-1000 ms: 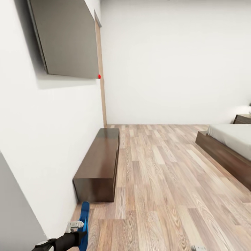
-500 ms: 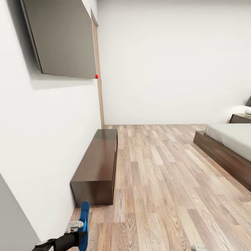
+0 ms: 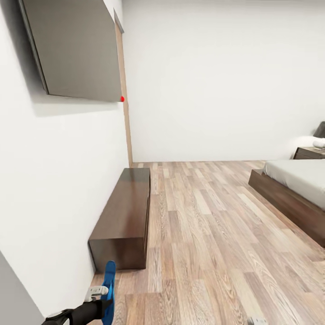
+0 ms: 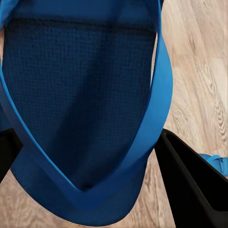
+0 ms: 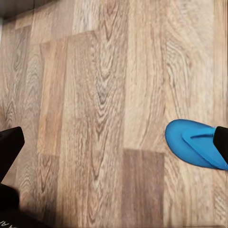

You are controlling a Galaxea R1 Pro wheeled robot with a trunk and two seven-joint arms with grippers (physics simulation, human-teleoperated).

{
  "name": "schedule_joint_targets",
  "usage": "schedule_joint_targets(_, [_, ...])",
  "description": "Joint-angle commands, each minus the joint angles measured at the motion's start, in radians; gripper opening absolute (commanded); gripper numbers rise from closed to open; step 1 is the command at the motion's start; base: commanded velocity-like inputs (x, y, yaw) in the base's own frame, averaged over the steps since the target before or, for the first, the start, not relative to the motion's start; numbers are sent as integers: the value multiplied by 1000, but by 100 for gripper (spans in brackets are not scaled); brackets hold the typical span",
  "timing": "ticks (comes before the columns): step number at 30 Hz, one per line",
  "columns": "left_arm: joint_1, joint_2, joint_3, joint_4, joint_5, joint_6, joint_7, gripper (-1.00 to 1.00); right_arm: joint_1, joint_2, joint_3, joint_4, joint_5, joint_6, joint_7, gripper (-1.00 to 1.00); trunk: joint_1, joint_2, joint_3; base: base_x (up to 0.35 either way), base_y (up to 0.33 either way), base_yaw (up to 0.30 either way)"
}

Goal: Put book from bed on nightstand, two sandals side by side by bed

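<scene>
One bright blue sandal [image 3: 109, 289] stands on edge at the bottom left of the head view, with my left gripper [image 3: 102, 303] shut on it. Up close, this sandal [image 4: 80, 95] lies between the black fingers [image 4: 194, 185]. The other sandal [image 5: 197, 142] lies flat on the wood floor below my right gripper [image 5: 114, 147], which is open and holds nothing. The bed [image 3: 293, 189] is at the right edge, with its dark frame and grey mattress. A nightstand [image 3: 309, 153] stands beyond it. The book is out of view.
A long low dark-brown cabinet [image 3: 122, 216] runs along the left wall under a wall-mounted dark panel [image 3: 72, 49]. A door frame [image 3: 125, 126] stands in the far left corner. Wood-plank floor [image 3: 203, 234] stretches between the cabinet and the bed.
The whole head view has shifted leftward, so the camera has turned right; more of the bed and the nightstand show. The left gripper still holds the sandal in the same pose.
</scene>
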Motion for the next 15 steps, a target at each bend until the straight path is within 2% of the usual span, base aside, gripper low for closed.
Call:
schedule_joint_targets(1, [0,0,2,1,2,-1,-4,-100,-1,1,-8,-1,2,10,6,100,0,0,-1,1,1,-250])
schedule_joint_targets(12, [0,0,2,1,2,-1,-4,-100,-1,1,-8,-1,2,10,6,100,0,0,-1,0,0,-272])
schedule_joint_targets(15, [0,1,2,1,2,-1,-4,-100,0,0,-8,-1,2,10,6,100,0,0,-1,0,0,-145])
